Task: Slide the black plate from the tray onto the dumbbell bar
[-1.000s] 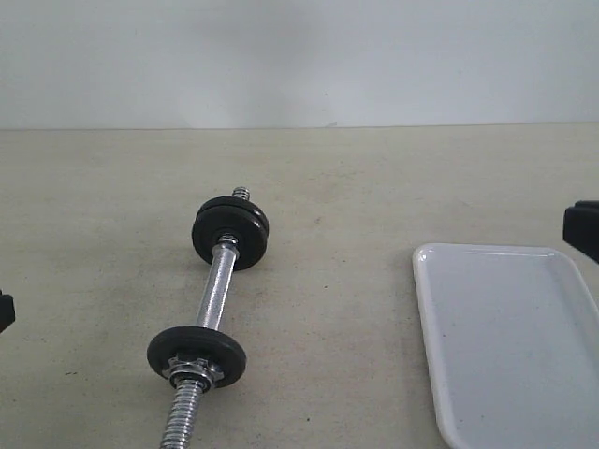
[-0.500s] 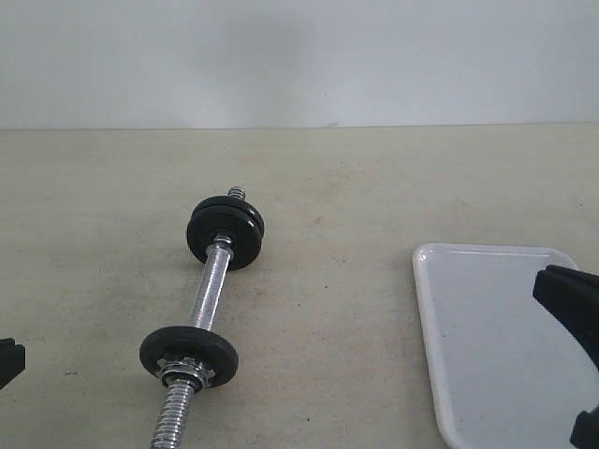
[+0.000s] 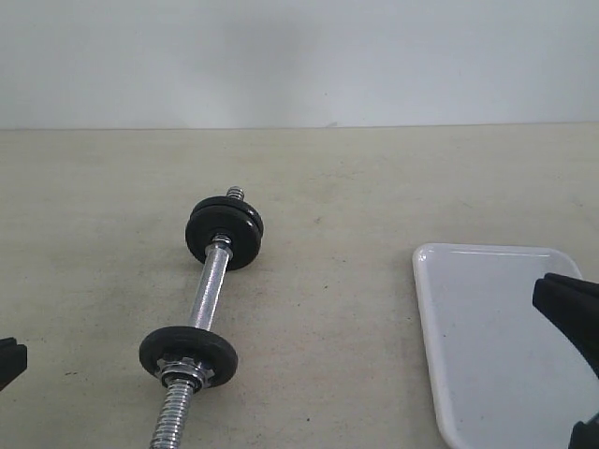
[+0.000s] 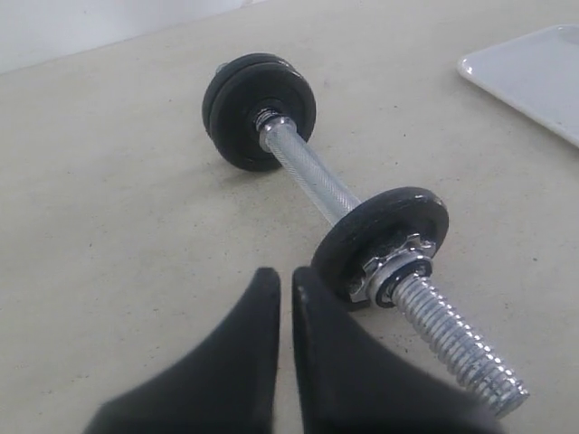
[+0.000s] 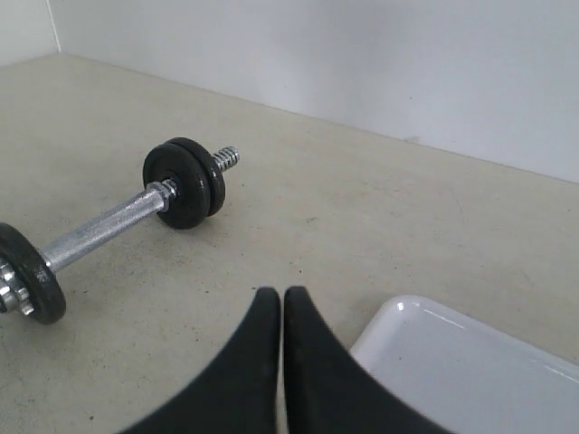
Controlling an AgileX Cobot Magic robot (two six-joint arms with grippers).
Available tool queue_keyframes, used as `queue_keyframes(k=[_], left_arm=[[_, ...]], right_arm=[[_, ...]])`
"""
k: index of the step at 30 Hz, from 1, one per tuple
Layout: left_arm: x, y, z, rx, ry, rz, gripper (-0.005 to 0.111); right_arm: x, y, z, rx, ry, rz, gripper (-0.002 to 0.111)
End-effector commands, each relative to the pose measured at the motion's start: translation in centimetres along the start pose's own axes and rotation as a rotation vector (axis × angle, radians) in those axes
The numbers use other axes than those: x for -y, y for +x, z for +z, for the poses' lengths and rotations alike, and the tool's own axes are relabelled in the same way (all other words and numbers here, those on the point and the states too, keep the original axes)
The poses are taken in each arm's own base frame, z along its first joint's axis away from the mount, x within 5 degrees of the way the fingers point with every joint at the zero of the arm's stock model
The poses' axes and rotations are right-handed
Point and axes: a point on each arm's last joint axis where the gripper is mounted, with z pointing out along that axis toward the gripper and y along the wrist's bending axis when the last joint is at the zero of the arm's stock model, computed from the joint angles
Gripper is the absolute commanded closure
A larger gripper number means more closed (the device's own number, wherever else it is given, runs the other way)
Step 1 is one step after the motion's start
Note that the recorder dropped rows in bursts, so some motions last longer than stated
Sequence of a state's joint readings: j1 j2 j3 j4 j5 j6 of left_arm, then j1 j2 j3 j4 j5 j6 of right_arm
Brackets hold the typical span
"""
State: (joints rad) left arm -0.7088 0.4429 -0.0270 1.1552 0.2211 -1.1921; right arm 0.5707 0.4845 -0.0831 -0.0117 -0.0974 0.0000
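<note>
**Tray bare, plates on the bar**

Nearest, the left gripper (image 4: 282, 303) and right gripper (image 5: 274, 312) both have their jaws pressed together and hold nothing. The right one hangs by the white tray (image 3: 487, 365), whose visible part carries no plate. The bar (image 3: 211, 290) lies with its threaded end closest, then a nut (image 3: 184, 372) against one black plate (image 3: 187, 348), then the smooth middle, and farthest a pair of plates (image 3: 225, 234). The sliding looks done, though part of the tray is out of view.
</note>
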Motion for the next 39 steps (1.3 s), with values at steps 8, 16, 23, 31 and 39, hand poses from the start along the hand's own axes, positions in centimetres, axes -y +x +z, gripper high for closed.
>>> queue_keyframes(k=[8,16,23,31,39], left_arm=[[0.55,-0.07,-0.06,0.024,0.063,-0.026,0.103],[0.55,-0.07,-0.06,0.025,0.062,-0.022,0.103],[0.55,-0.07,-0.06,0.025,0.062,-0.022,0.103],[0.55,-0.07,-0.06,0.025,0.062,-0.022,0.103],[-0.36,-0.06,-0.04,0.025,-0.031,-0.063,0.103]], right_arm=[[0.03,0.30,-0.06,-0.019,0.003,-0.003,0.109],[0.04,0.30,-0.06,-0.018,0.005,0.059,0.109],[0.04,0.30,-0.06,-0.018,0.005,0.059,0.109],[0.04,0.30,-0.06,-0.018,0.005,0.059,0.109],[0.04,0.25,-0.13,-0.012,0.005,0.059,0.109]])
